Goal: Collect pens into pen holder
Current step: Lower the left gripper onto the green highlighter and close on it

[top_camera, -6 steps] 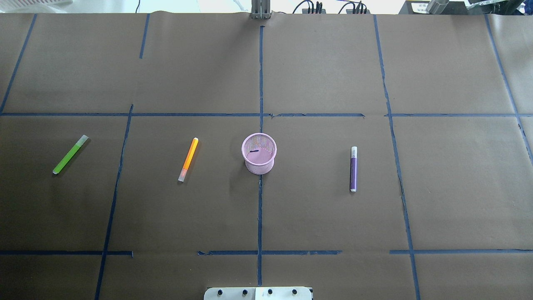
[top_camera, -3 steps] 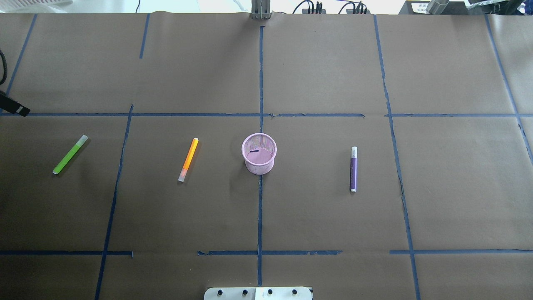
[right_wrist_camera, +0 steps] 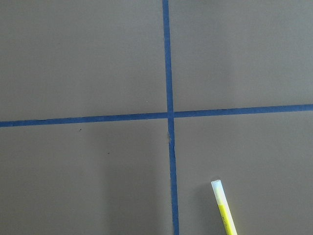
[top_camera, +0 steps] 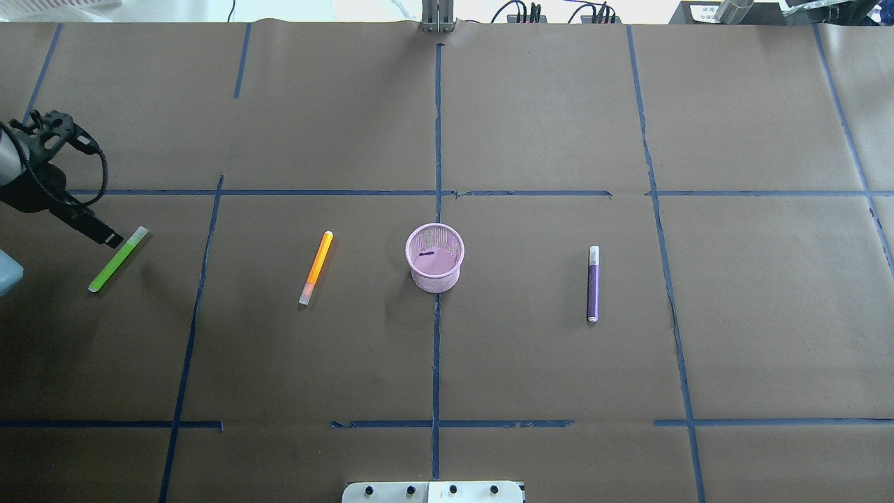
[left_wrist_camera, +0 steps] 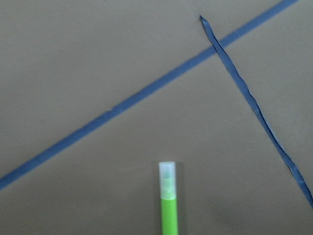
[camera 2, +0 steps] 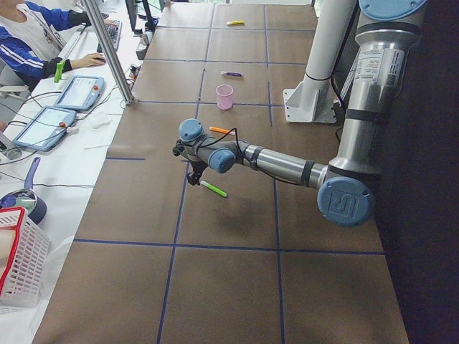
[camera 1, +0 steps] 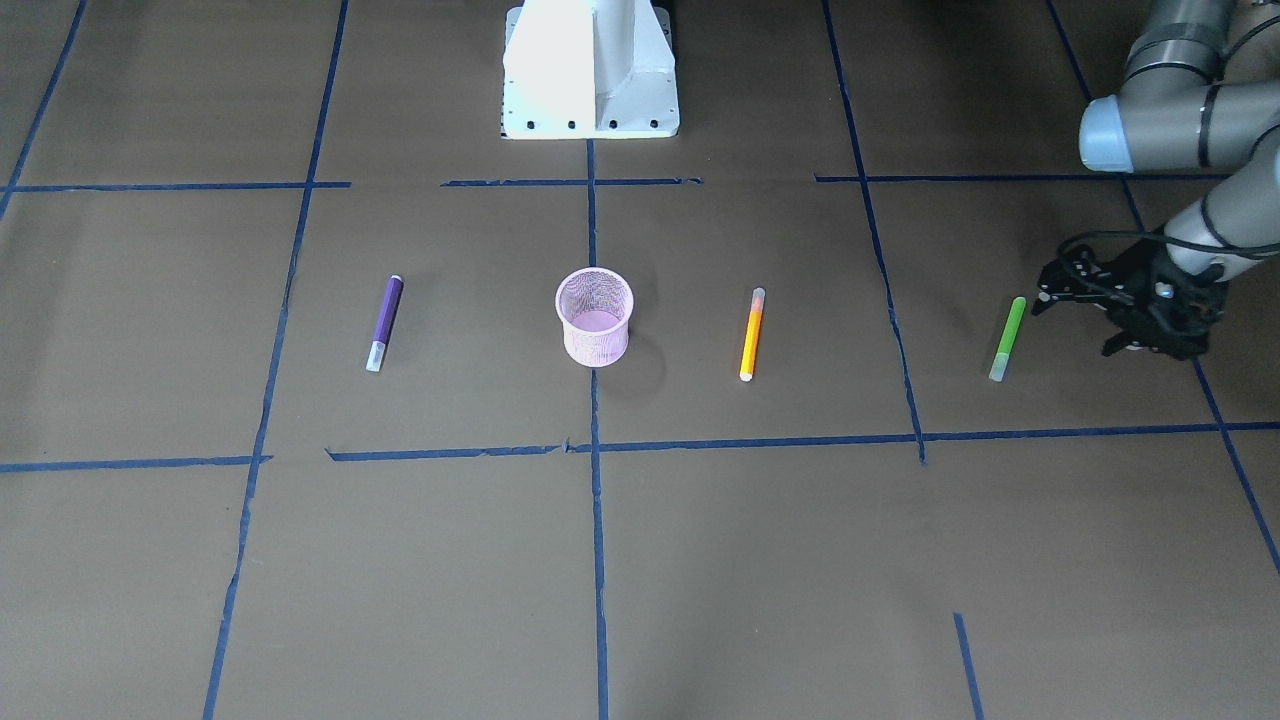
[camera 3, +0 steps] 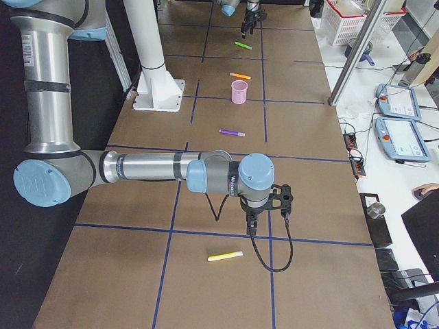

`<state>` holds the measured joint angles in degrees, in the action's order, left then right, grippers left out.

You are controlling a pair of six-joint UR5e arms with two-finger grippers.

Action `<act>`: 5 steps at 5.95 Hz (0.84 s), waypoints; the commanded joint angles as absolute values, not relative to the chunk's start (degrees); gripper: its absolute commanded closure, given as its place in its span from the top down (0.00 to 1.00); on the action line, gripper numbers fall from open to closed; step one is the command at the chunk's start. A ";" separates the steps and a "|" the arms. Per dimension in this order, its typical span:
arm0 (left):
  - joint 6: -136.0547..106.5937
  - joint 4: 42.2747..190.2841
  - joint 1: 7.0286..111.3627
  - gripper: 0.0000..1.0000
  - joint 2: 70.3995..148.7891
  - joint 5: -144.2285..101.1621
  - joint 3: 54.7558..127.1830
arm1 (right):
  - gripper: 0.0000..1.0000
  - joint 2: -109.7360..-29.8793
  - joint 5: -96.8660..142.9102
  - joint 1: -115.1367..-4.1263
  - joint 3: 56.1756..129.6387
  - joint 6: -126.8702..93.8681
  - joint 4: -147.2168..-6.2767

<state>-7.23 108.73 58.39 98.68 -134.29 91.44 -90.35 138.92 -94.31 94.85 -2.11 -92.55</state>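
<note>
The pink mesh pen holder [top_camera: 434, 278] [camera 1: 594, 335] stands upright at the table's middle. An orange pen [top_camera: 316, 267] [camera 1: 750, 333] lies to its left, a purple pen [top_camera: 593, 283] [camera 1: 384, 322] to its right, and a green pen [top_camera: 119, 258] [camera 1: 1008, 338] [left_wrist_camera: 168, 208] at the far left. My left gripper [top_camera: 77, 183] [camera 1: 1078, 320] hovers open beside the green pen's pale far end, holding nothing. Far out to the right, beyond the overhead view, my right gripper [camera 3: 267, 209] hangs above a yellow pen [camera 3: 225, 256] [right_wrist_camera: 224, 208]. I cannot tell whether it is open or shut.
The robot's white base [camera 1: 590, 70] sits at the near table edge. Blue tape lines grid the brown paper. In the exterior left view a person [camera 2: 29, 36] sits at a side desk with tablets, and a white basket [camera 2: 14, 258] stands off the table's end.
My left arm has come in from the left edge and now hangs by the green pen's far end. The pens and the holder have not moved.
</note>
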 commanded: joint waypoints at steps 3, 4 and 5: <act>-8.52 109.24 56.87 1.00 102.74 -130.28 84.65 | 1.00 -90.26 138.87 -94.31 94.92 -2.11 -92.55; -8.44 109.25 56.34 1.00 102.14 -130.08 84.55 | 1.00 -90.26 138.87 -94.31 94.92 -2.11 -92.55; -9.31 109.34 55.90 1.00 102.04 -129.99 84.64 | 1.00 -90.35 138.87 -94.31 94.92 -2.11 -92.55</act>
